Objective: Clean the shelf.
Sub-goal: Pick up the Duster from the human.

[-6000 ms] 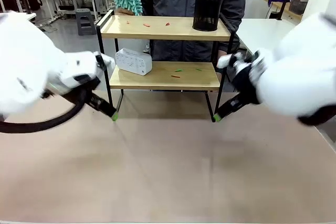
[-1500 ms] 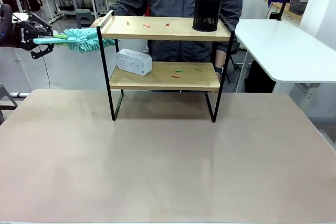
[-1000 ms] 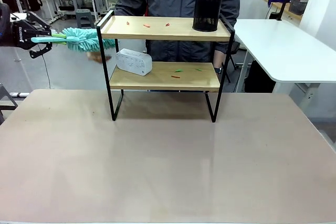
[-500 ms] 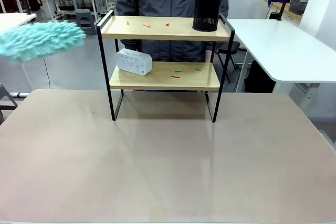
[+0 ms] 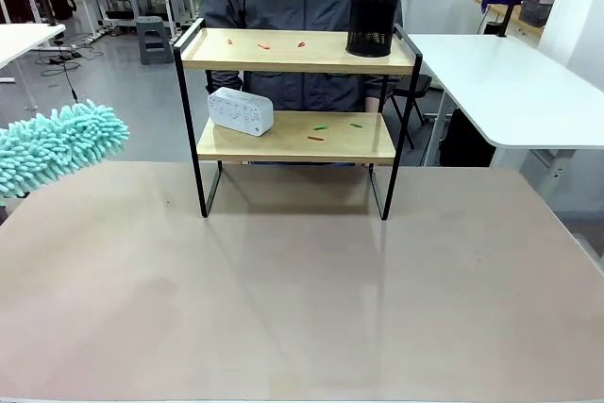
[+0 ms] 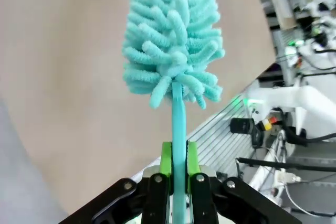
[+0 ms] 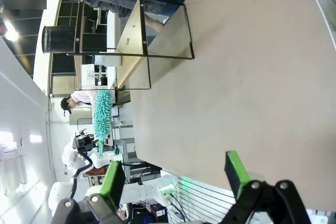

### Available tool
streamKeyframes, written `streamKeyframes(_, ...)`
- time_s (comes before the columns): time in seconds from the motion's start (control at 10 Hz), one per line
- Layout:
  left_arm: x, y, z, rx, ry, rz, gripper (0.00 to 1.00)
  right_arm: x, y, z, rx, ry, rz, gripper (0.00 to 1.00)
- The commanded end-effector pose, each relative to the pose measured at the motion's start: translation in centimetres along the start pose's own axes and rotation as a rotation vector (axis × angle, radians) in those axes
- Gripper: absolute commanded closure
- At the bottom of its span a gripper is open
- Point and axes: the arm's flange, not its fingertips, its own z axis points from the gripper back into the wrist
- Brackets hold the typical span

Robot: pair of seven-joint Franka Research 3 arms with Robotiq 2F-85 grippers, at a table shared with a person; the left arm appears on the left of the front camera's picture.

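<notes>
Gripping duster (image 5: 57, 146) handle tight in left gripper (image 6: 179, 157) at table's 9 o'clock, head's long axis aimed 2 o'clock at shelf (image 5: 321, 52), nearer than wide-open empty right gripper (image 7: 174, 177)

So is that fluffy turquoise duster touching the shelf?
No, the fluffy turquoise duster hangs well left of the black-framed two-tier wooden shelf, clear space between.

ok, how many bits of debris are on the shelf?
6. Three red scraps on the shelf's top board. On the lower board: two green scraps, one red scrap. More may hide behind the white box or black cup.
</notes>
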Motion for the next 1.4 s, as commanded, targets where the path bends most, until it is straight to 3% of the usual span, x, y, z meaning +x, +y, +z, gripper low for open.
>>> streamKeyframes(0.0,1.1,-1.0,2.1,-0.024,-0.047,0.036,1.00,0.2,0.1,0.1,0.021,-0.011,0.027,0.00)
streamKeyframes(0.8,1.1,-1.0,2.1,-0.024,-0.047,0.036,1.00,0.2,0.1,0.1,0.021,-0.011,0.027,0.00)
streamKeyframes(0.9,0.9,-0.8,1.8,0.002,-0.029,0.029,0.88,0.2,0.1,0.1,0.021,-0.011,0.027,0.00)
streamKeyframes(1.3,0.5,-4.4,2.6,0.020,-0.077,-0.001,0.88,0.2,0.1,0.1,0.021,-0.011,0.027,0.00)
